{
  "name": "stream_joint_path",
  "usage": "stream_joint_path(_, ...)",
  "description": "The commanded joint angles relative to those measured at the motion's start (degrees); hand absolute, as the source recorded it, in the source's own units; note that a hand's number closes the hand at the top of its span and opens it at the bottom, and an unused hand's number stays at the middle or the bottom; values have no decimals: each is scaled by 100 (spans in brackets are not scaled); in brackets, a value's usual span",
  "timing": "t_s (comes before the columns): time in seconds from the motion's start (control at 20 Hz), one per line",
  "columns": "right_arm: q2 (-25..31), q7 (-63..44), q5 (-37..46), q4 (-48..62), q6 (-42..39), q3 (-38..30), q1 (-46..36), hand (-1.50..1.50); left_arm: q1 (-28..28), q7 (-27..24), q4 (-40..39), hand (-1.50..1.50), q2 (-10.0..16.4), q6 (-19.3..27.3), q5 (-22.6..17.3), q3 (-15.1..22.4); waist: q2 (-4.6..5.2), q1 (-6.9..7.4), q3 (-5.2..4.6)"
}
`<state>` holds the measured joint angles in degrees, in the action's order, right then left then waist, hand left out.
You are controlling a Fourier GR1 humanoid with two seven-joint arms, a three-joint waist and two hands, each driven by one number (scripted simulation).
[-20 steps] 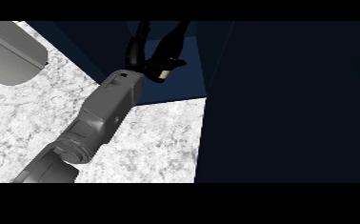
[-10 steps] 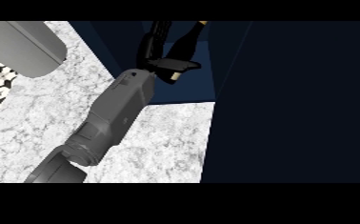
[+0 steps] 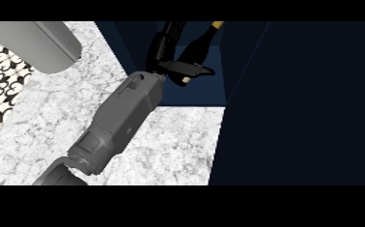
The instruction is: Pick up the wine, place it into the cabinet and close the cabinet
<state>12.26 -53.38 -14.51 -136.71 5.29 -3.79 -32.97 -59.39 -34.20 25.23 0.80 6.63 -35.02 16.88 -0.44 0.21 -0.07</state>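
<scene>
Inside the one cabinet [image 3: 191, 98], one left hand [image 3: 175, 67] curls its fingers [image 3: 165, 43] round one wine bottle [image 3: 200, 47].

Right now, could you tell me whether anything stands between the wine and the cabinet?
Nothing visible does. The hand holds the wine over the blue floor of the cabinet, and no other thing shows in there.
</scene>
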Motion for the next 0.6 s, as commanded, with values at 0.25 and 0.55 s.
stream_joint_path(0.25,70,-118,112,-378,88,74,115,-150,1120,1118,2756,-150,-79,1030,198,1075,-74,143,8)
stream_joint_path(0.55,159,-461,-18,-371,315,52,-245,-150,1960,1463,4505,-150,-79,2464,222,1898,-20,13,4)
